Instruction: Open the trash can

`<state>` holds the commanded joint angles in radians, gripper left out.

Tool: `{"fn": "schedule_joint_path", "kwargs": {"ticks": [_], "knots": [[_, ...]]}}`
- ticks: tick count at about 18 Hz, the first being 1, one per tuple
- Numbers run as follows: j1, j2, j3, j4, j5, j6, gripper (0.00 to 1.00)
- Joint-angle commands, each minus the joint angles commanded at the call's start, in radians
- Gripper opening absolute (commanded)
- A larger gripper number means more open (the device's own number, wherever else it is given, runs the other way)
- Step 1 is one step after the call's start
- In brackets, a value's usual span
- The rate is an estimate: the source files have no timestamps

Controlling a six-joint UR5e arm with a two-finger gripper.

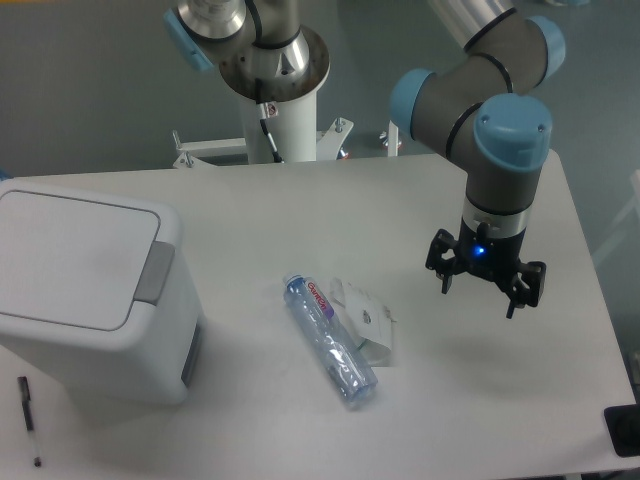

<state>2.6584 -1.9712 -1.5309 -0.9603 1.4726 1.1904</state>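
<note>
1. Trash can (80, 290) sits at the left edge of the table (300, 215), big white box with rounded corners, partly cut off by the frame on the left.
2. Lid (70, 255) is flat and shut, lying level on the bin body.
3. Grey push tab (155, 272) sits at the lid's right rim, facing the middle of the table.
4. Gripper (487, 290) hangs over the right part of the table, well apart from the trash can, pointing down.
5. Fingers (446, 280) are spread, nothing between them; a blue light shows on the gripper body.
6. Gripper's shadow falls on the tabletop below and to its right; tips look clear of the surface.
7. Arm (495, 130) comes in from the top right, grey tubes with light blue joint caps; its base post (275, 95) stands at the far table edge, top centre.
8. Clear plastic bottle (329, 338) lies on its side mid-table, between bin and gripper, red-and-white label near the upper end.
9. Crumpled white packet (368, 322) lies just beside the bottle on its right, touching or nearly so, can't tell which.
10. Black pen (29, 418) lies on the table at bottom left, in front of the bin, close to it.
11. Dark object (624, 430) at the bottom right corner, cut off, can't identify.
</note>
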Motion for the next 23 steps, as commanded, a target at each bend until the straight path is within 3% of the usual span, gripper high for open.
{"fn": "schedule_joint_path", "kwargs": {"ticks": [13, 18, 23], "knots": [[0.0, -0.002, -0.006, 0.028, -0.037, -0.027, 1.0], [-0.002, 0.0, 0.018, 0.028, -0.133, -0.239, 1.0], [-0.021, 0.002, 0.029, 0.028, -0.236, -0.316, 1.0]]}}
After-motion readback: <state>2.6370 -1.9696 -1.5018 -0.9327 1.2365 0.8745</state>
